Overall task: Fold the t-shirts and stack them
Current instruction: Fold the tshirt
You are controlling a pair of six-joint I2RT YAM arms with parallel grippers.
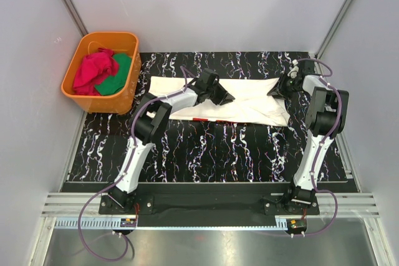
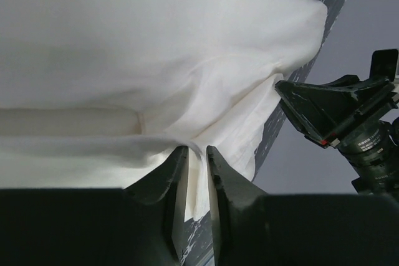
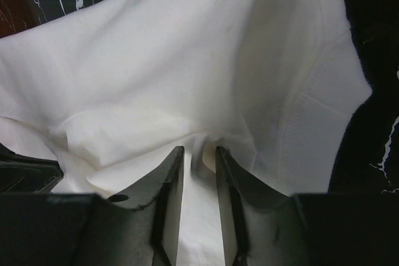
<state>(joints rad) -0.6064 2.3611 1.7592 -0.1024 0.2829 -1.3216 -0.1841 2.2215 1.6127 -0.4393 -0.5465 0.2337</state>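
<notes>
Cream-white t-shirt (image 1: pixel 249 107) lies flat-ish across the far half of the black marbled desk (image 1: pixel 206 154), folded into a long band running left to right. Both tools are on it.

Nearest the cam: both arm bases are bolted at the near edge, then comes a bare stretch of desk. After that is the shirt's near edge, w/ a thin sliver of red peeking out around the middle.

Left tool (image 1: pixel 225 98) sits roughly mid-shirt, reaching in from the left. In the left wrist view its fingers (image 2: pixel 174 179) are narrow, w/ a fold of the white fabric running up between them. Creases pull in toward that spot, so it looks pinched. The other arm's tool shows off to the right in that same view, past the shirt's edge.

Right tool (image 1: pixel 274 90) is at the shirt's right end, near the far corner. In the right wrist cam the fingers (image 3: pixel 171 179) are also narrow, w/ cloth bunched in the gap and wrinkles fanning out from there. Same deal, it's gripping fabric. A hemmed sleeve hangs off to the right over the dark desk.

Farthest back, at the far-left corner off the mat, is an orange plastic tub (image 1: pixel 109 103). It sits right next to the white shirt's left end. A crumpled red t-shirt (image 1: pixel 93 73) is inside, w/ a green cloth (image 1: pixel 118 79) just beside it, touching. Can't read any print on the red one from here.
</notes>
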